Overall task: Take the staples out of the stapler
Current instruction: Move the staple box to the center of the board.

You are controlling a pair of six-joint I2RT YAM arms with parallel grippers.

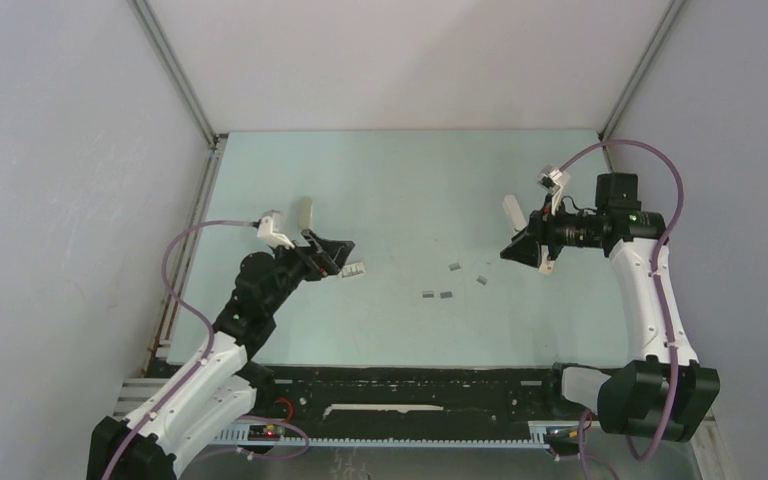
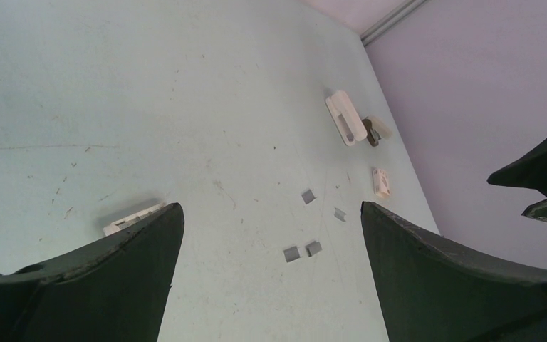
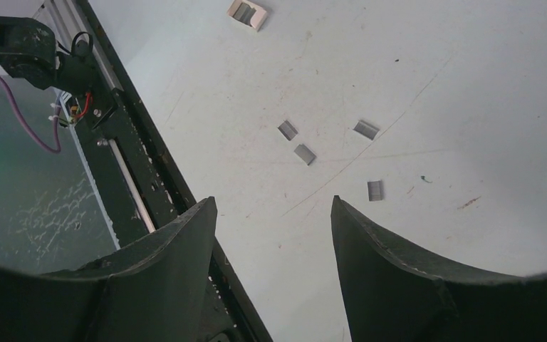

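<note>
Holding both jaws released and empty, I see staples (image 3: 304, 154) lying on the desk (image 1: 400, 180) between them, the stapler (image 2: 345, 117) just beside my right jaws; a low pass there could scatter those strips.

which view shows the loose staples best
The right wrist view: all four staples lie close to the camera, large and sharp. The left wrist view shows the same four, smaller. The top external view shows them only as tiny grey specks.
</note>
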